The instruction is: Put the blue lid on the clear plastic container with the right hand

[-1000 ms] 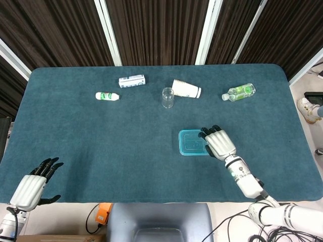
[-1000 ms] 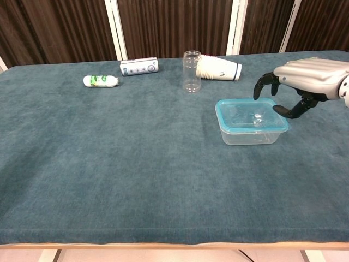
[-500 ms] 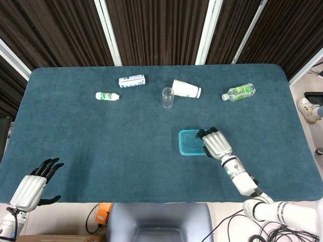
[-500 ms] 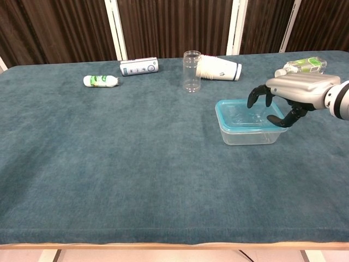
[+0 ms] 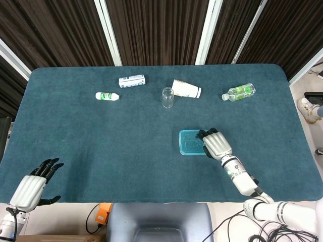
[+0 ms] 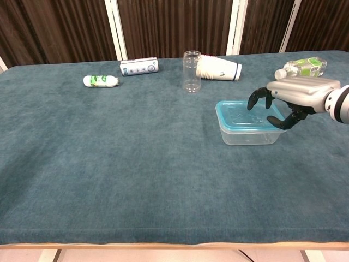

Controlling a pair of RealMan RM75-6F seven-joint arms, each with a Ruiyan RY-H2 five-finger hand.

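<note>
Here the blue lid (image 6: 246,116) already lies on top of the clear container (image 6: 250,135), right of centre on the table (image 5: 101,141), its long axis running left to right across the robot's front. The right hand (image 6: 289,98) sits over the lid's right end, palm down, fingers (image 6: 259,97) curled downward over the lid's top and the thumb hooked at the near right edge; whether the tips press the lid or hover just above it cannot be told. The lid thus lies directly beneath and slightly left of the fingers. The left hand (image 5: 31,187) rests at the near left edge, fingers spread, holding nothing, well apart from the container. Judged so, any pressing down falls to the right hand.
</note>
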